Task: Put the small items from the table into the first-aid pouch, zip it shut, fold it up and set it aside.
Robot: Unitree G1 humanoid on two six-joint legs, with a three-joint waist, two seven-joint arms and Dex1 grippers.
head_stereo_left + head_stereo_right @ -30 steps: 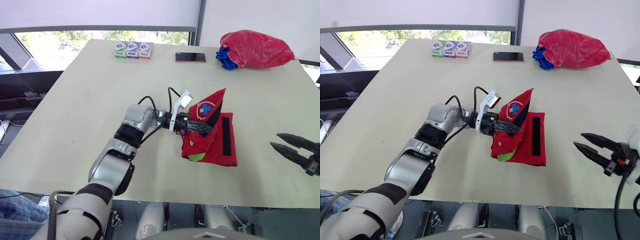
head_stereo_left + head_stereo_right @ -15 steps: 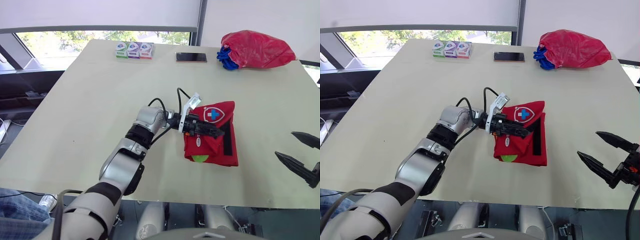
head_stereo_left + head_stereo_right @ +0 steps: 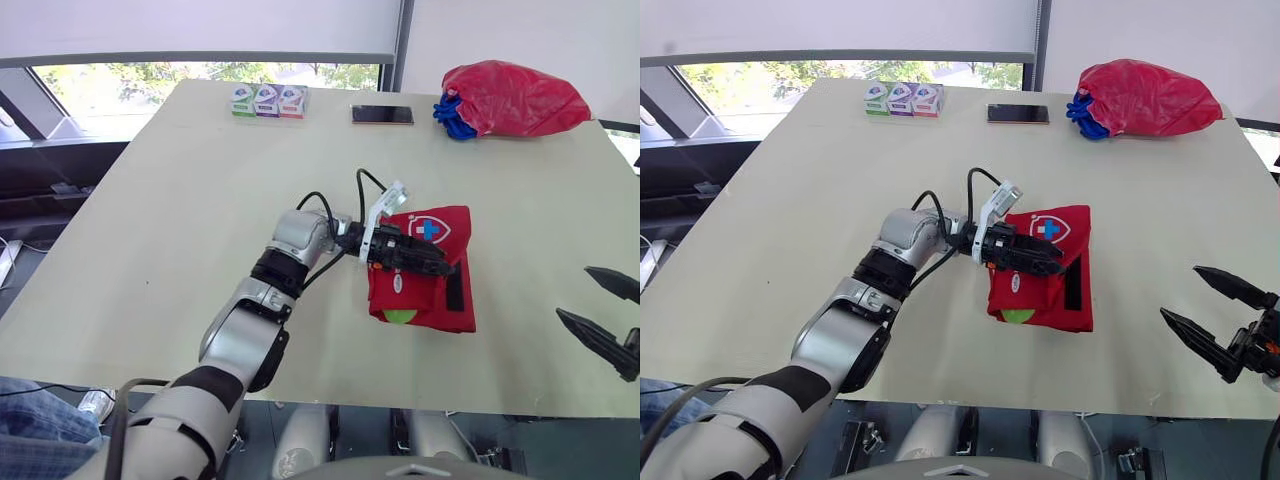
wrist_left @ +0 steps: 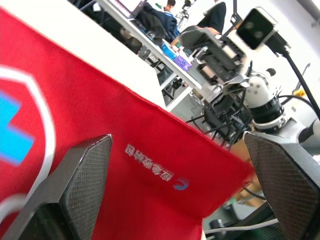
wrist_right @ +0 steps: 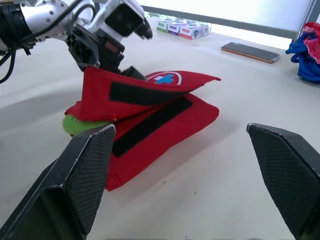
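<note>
The pouch (image 3: 420, 300) lies mid-frame, its flap (image 3: 445, 222) folded over and a green item (image 3: 398, 317) poking from its lower edge. Our left claw (image 3: 436, 262) sits spread open on the flap. The right claw (image 3: 575, 293), lower right, gapes empty. We should press the fold flat, then lift straight off.

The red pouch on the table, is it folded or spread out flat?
Folded over, not quite flat: the cross flap lies across the rest of the pouch, its edge raised.
</note>
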